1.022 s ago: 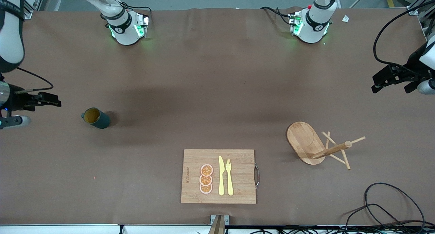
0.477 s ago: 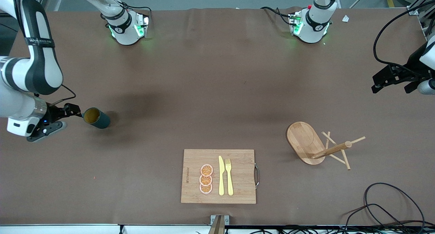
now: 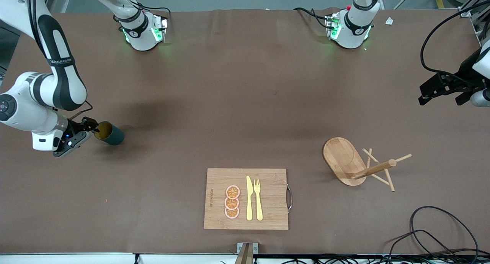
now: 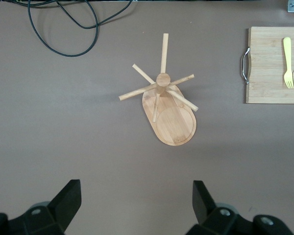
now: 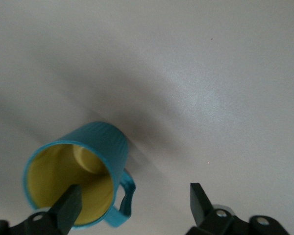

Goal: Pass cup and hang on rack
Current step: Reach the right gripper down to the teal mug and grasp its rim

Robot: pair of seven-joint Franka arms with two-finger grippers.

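Barely begun — at the front view's left edge the right tool (image 3: pixel 89 128), fingers spread and grasping nothing, sits at the cup's (image 3: pixel 108 133) rim. The cup stands on the table (image 3: pixel 245 103), not yet lifted. The pass and hanging remain.

Lower right, the rack (image 3: pixel 358 165) is empty; the left tool (image 3: pixel 440 89), released, waits at the right edge.

Only the right wrist view shows the cup's handle (image 5: pixel 126 199) between the spread fingers (image 5: pixel 71 203).

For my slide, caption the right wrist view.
Open right gripper straddles the cup's rim and handle, one finger above the mouth.
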